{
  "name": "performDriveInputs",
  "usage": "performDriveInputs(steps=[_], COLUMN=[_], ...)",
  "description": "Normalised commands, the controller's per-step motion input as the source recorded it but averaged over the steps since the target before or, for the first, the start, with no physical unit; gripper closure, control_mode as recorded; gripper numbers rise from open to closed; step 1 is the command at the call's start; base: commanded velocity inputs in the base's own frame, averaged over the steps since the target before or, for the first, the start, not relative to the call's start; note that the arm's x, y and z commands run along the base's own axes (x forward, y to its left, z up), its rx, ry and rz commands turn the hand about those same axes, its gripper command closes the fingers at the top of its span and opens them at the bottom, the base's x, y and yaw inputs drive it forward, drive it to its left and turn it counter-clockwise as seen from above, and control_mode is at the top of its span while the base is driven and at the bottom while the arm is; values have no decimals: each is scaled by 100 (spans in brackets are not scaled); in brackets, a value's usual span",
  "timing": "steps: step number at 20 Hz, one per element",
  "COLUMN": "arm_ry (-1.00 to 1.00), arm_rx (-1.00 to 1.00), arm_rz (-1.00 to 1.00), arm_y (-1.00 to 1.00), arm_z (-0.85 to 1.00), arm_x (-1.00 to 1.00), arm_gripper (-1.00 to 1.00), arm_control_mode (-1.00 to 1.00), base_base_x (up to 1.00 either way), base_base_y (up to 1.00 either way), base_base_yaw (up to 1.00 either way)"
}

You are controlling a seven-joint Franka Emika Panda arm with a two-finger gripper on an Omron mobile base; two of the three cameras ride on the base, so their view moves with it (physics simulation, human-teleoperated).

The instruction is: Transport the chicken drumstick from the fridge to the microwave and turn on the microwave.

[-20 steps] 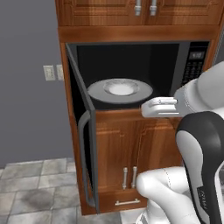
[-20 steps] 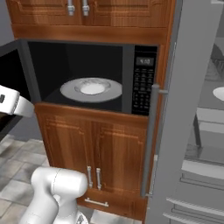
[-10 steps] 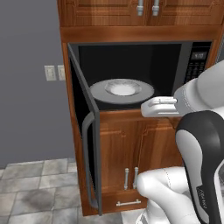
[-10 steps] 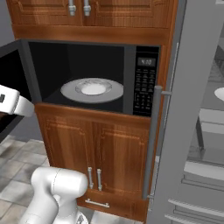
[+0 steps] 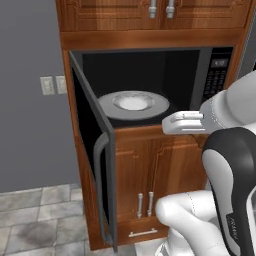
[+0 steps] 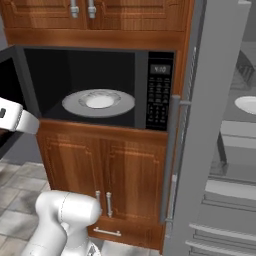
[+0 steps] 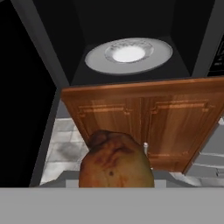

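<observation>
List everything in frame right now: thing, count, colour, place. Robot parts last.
microwave: 1, grey frame, black button panel, built into the wood cabinetry; door swung open to the left
turntable: 1, white, round, a white dish on it, inside the microwave
upper cabinets: wood, above the microwave
lower cabinets: 2 doors and a drawer, wood, below the microwave
fridge: 1, grey, right of the microwave, door open
wall plates: 2, pale, on the grey wall, left
chicken drumstick: 1, golden-brown, in the tool, in front of the lower cabinets
tool: shut on the drumstick
arm: white, dark joints
</observation>
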Motion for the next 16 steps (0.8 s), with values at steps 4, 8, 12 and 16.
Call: performDriveInputs(steps=[4, 8, 12, 16], arm_ry=[0, 0, 0, 0], arm_rx=[0, 0, 0, 0], arm_rz=[0, 0, 0, 0], arm_y=[0, 0, 0, 0], arm_z=[0, 0, 0, 0], arm_x=[0, 0, 0, 0], arm_gripper=[100, 100, 100, 100], arm_control_mode=[100, 100, 100, 100], base_base_x=[13, 8, 8, 7], base_base_y=[25, 26, 28, 27], base_base_yaw=[-22, -18, -7, 0])
